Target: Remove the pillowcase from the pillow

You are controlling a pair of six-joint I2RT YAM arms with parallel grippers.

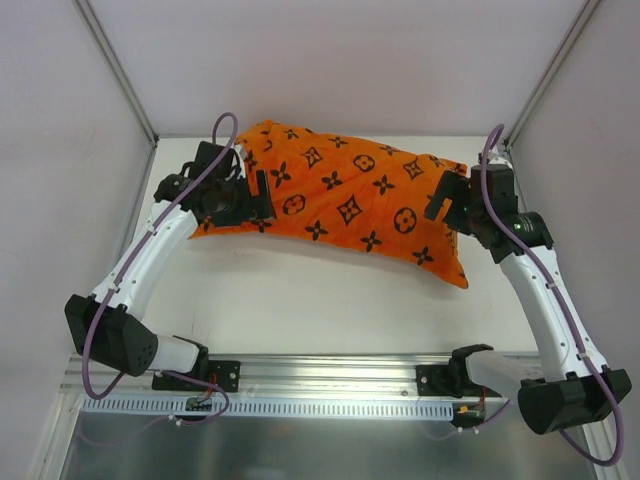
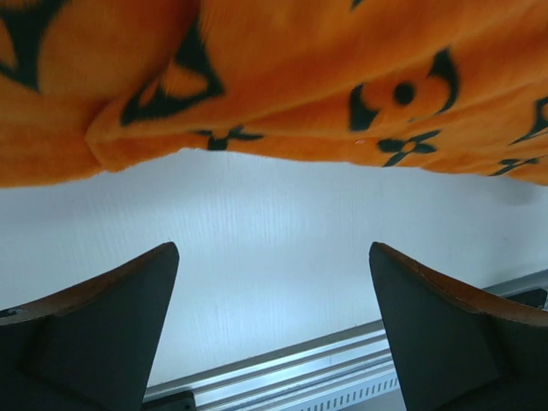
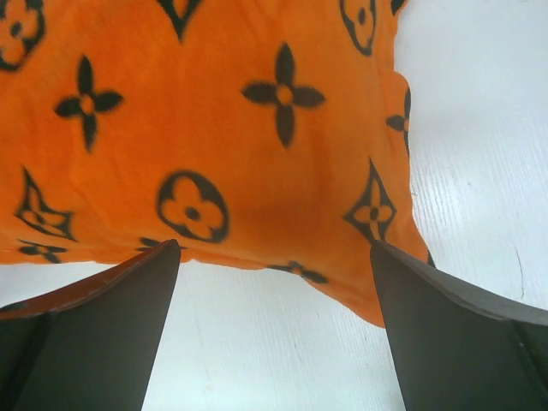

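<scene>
Top external: left tool [image 1: 254,192] and right tool [image 1: 449,198] gape empty, flanking the pillowcase [image 1: 345,200] on the table [image 1: 300,300].

Pillowcase [image 1: 345,205]: the pillow is wholly hidden inside it. The left gripper [image 1: 250,185] covers part of its left end, and which end is open cannot be told. Both wrist views crop the orange fabric at the top edge and the jaws at the bottom edge.
</scene>
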